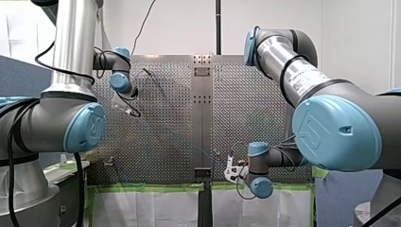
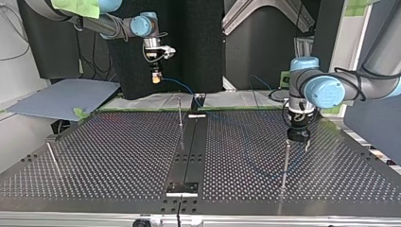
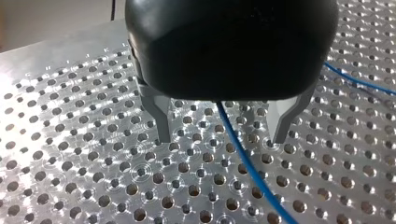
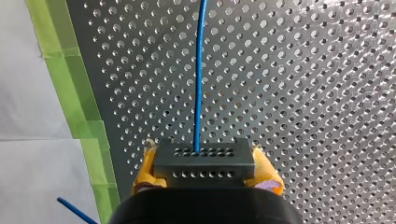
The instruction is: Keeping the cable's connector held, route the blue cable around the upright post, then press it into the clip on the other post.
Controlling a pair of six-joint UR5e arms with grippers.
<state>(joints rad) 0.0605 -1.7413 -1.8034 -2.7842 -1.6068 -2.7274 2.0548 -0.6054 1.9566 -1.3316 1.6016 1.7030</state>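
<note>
In the right wrist view my right gripper point(image 4: 204, 169) is shut on the cable's dark perforated connector block point(image 4: 204, 154), with a yellow pad on each side. The blue cable point(image 4: 199, 70) leaves the block and runs straight ahead over the perforated table. In the top view that gripper point(image 2: 155, 78) hangs above the far table edge. My left gripper point(image 3: 222, 136) is open just above the plate, and the blue cable point(image 3: 243, 163) passes between its grey fingers point(image 3: 163, 123) without touching them. In the top view it point(image 2: 300, 138) stands beside a thin upright post point(image 2: 285, 161). Another post point(image 2: 180, 113) rises near the middle.
A third thin post point(image 2: 52, 158) stands at the top view's left. A black rail point(image 2: 191, 151) runs down the middle of the table. Green tape point(image 4: 70, 93) lines the table edge beside my right gripper. A blue-grey sheet point(image 2: 61, 97) lies off the table at the far left.
</note>
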